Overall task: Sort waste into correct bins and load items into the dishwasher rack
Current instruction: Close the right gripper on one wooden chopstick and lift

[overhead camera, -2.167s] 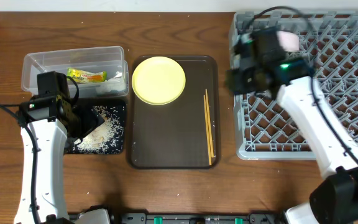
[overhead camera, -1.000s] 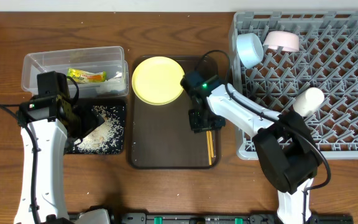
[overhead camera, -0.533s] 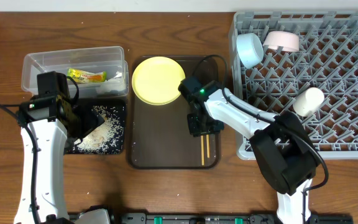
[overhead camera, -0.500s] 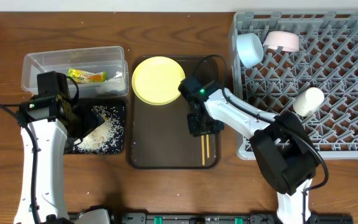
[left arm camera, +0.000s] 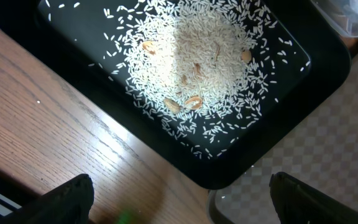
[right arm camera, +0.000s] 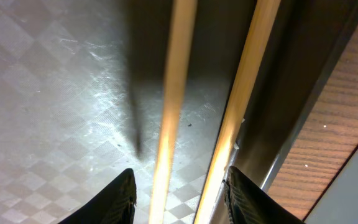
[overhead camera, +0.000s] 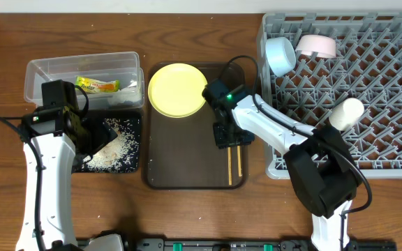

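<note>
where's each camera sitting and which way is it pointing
Overhead: fixed above the table, facing straight down; left arm, right arm and the rack show.
Left wrist: on the left arm, facing down at rice in the black tray; left pincer tips show at the bottom corners.
Right wrist: close above the chopsticks on the brown tray; right pincer straddles them.
Shared: overhead and right wrist both show the chopsticks; overhead and left wrist, the rice.

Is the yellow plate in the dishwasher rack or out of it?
Out: the yellow plate lies flat on the brown serving tray, beside the rack.
</note>
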You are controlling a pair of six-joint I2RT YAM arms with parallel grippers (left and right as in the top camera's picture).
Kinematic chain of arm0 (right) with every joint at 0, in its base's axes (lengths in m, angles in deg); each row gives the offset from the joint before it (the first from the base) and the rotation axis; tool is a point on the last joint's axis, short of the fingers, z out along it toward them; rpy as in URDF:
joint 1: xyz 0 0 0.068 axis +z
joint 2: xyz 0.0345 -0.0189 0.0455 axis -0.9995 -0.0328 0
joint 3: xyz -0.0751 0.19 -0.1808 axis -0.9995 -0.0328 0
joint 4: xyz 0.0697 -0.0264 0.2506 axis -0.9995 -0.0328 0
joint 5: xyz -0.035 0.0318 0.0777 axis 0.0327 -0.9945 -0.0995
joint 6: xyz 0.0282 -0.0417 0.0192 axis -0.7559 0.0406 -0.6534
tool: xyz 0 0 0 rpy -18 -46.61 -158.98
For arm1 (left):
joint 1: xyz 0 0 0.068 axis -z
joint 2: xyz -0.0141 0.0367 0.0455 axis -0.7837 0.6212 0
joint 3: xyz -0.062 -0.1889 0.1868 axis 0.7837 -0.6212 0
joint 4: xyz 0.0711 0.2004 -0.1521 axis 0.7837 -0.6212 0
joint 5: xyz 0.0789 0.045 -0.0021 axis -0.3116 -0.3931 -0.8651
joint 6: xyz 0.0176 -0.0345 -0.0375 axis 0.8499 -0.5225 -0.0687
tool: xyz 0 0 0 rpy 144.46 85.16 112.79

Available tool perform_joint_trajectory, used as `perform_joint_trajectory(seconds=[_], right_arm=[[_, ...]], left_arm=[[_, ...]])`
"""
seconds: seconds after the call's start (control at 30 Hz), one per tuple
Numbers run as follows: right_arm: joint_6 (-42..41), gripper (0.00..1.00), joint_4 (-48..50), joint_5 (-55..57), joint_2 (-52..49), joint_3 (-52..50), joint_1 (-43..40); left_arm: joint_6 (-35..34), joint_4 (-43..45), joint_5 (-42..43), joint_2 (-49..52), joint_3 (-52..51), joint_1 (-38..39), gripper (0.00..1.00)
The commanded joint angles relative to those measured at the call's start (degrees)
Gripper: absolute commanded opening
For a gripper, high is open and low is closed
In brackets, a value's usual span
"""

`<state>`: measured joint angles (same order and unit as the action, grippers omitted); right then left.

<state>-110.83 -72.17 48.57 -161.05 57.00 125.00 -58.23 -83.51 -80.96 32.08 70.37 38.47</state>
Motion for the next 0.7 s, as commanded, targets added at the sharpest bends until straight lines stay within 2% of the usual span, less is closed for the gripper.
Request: perform_joint_trajectory(seconds=[0.0, 0.3, 0.67], right_arm=[[-0.6, 0.45, 0.0, 1.0, 1.6, 0.8, 0.7], [-0.7, 0.45, 1.1, 1.0, -0.3, 0.8, 4.3], [-1.7, 0.45, 1.2, 1.0, -2.8, 0.7, 4.8]], left_arm=[[-0.1, -0.2, -0.2, -0.5, -0.2, -0.3, 0.93], [0.0, -0.2, -0.2, -0.5, -0.2, -0.3, 0.93], [0.0, -0.2, -0.2, -0.5, -0.2, -0.3, 0.93]])
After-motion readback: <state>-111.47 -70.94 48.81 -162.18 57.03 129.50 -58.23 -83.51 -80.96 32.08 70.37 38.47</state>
